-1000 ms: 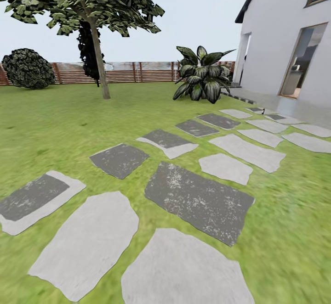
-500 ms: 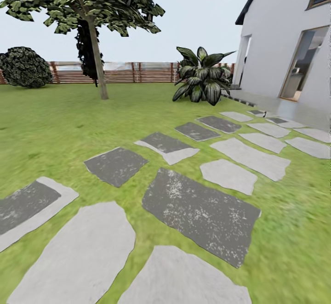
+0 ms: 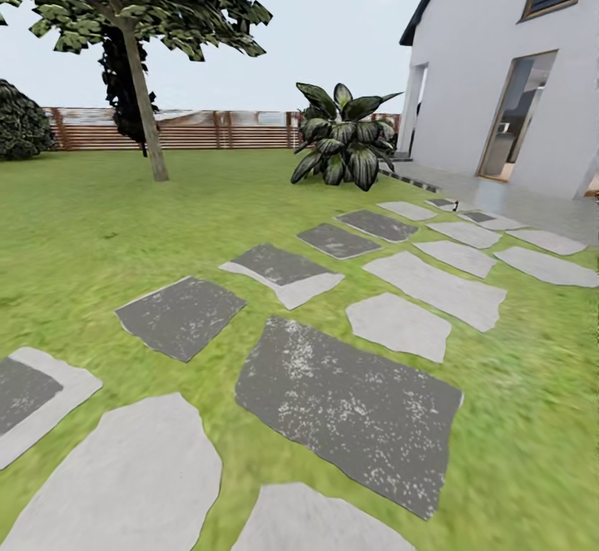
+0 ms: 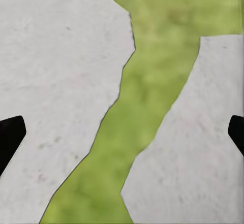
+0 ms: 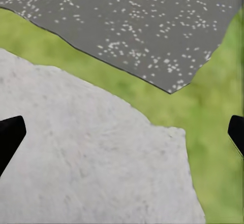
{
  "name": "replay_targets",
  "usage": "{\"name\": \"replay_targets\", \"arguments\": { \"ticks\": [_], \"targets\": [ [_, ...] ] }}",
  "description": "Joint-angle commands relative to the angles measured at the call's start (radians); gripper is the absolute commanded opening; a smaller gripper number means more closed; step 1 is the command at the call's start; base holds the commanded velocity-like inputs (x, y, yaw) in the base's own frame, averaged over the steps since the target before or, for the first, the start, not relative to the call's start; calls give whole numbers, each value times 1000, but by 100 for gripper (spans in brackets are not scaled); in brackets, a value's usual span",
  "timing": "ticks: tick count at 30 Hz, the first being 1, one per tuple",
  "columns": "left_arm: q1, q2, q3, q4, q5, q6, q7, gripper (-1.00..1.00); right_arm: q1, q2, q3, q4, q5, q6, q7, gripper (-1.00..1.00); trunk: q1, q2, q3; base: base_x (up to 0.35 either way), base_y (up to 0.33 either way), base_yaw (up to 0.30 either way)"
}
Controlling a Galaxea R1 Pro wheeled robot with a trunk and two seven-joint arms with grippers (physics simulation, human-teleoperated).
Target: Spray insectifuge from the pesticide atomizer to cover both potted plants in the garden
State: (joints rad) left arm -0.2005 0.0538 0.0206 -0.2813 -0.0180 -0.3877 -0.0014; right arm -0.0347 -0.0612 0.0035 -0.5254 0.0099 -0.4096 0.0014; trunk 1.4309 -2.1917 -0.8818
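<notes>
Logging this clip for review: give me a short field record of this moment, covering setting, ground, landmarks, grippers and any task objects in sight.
setting: garden lawn beside a white house
ground: light and dark stepping stones set in grass
landmarks: tree, broad-leaved plant near the house, brown slatted fence, round bush
left gripper: open, holding nothing, over two pale stones with a grass strip between
right gripper: open, holding nothing, over a pale stone and a dark speckled one
task objects: none identifiable

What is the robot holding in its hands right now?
Nothing. The left hand and the right hand are both open, with just stepping stones and grass below them.
</notes>
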Motion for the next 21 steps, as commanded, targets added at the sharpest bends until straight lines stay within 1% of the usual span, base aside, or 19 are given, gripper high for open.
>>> {"name": "replay_targets", "arguments": {
  "ticks": [1, 21],
  "targets": [
    [0, 0, 2, 1, -2, -3, 0, 100, -1, 0, 0, 1, 1, -3, 0, 100, 0, 0, -1, 339, 0, -68],
    [0, 0, 2, 1, -2, -3, 0, 100, -1, 0, 0, 1, 1, -3, -3, 100, 0, 0, -1, 339, 0, -7]
  ]
}}
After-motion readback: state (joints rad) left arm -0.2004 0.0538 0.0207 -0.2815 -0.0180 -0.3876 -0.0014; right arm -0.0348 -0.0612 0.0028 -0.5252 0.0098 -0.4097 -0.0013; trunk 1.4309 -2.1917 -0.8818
